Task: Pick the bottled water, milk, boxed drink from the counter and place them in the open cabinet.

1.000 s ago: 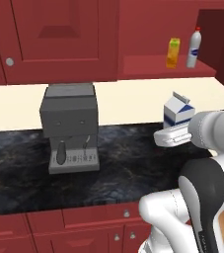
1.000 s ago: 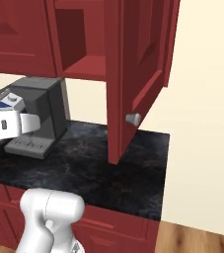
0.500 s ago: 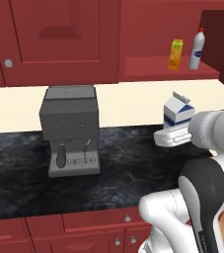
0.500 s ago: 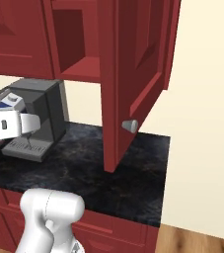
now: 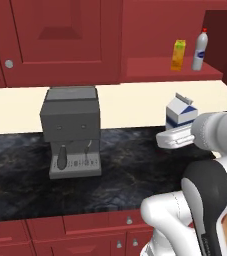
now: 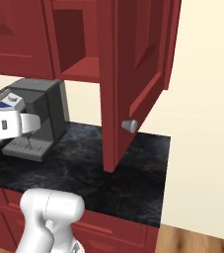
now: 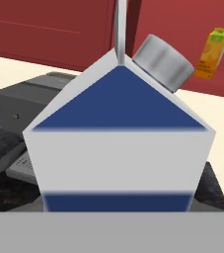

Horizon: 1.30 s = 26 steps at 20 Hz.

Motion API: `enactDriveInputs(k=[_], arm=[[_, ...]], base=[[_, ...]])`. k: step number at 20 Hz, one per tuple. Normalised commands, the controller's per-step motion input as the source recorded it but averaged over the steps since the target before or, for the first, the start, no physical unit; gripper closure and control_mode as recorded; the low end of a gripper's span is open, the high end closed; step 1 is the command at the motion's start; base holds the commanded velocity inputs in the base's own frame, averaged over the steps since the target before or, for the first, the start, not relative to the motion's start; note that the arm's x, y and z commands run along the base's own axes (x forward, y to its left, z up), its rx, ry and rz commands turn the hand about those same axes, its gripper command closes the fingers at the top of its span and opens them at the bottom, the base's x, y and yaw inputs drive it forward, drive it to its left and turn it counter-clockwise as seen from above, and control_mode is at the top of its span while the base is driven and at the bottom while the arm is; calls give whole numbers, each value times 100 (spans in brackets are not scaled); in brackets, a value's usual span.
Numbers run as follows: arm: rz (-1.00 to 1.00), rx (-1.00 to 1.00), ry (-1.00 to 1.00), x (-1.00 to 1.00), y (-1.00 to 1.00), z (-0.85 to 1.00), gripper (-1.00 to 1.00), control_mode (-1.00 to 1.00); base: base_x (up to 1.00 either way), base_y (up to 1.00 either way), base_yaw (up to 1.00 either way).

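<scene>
Two drinks on cabinet shelf: box, bottle | milk above counter, at gripper | jaws: cannot tell

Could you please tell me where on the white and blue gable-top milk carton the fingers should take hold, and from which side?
Grip the white and blue gable-top milk carton across its flat side walls, below the sloping top, approaching level from the robot's side. It appears upright, and the peaked roof and grey cap would probably give poor purchase.

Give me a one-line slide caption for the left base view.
Gripper holds the milk above the counter; boxed drink and bottled water already stand in the open cabinet.
</scene>
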Motion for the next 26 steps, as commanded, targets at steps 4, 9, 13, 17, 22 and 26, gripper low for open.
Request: enactDriveInputs(k=[4,9,13,17,22,26], arm=[[1,0,-2,0,-15,0,100,-100],[1,0,-3,0,-11,8,100,-100],[0,0,-2,0,-2,18,100,-100],[0,0,-1,0,0,22,100,-100],[0,0,0,0,-3,25,100,-100],[0,0,0,0,0,15,100,-100]], base=[[0,0,0],[0,0,0],[0,0,0],[0,0,0],[0,0,0],[0,0,0]])
